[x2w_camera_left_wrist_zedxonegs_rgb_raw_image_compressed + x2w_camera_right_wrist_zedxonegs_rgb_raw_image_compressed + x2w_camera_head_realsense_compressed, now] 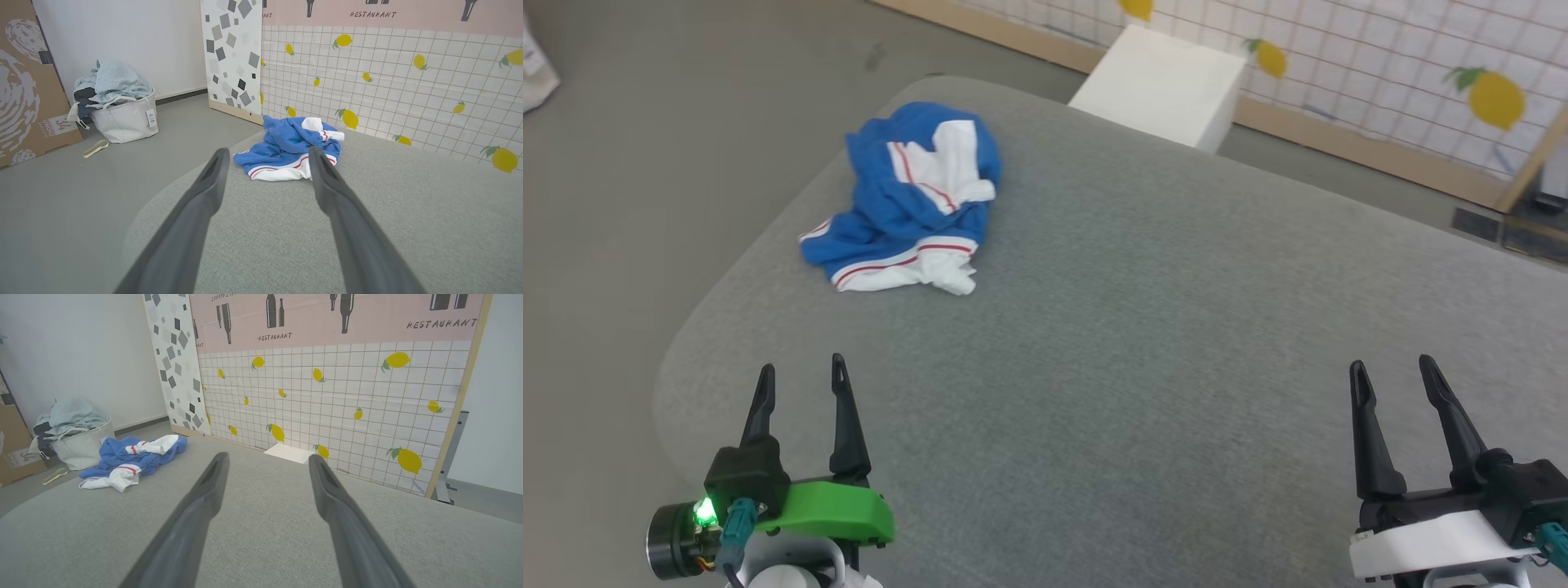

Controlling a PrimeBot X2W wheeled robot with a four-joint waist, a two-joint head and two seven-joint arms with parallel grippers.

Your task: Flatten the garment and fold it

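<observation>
Garment sits crumpled by the far left edge of the pad, well apart from my left gripper and right gripper, both wide and empty, so a clumsy reach could push it off.

Garment: soft matt cloth; table: grey woven fabric, slightly rough.

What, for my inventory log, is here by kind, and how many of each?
Shirt: 1
Grippers: 2, left gripper, right gripper
White box: 1
Laundry bag: 1
Total: 5
</observation>
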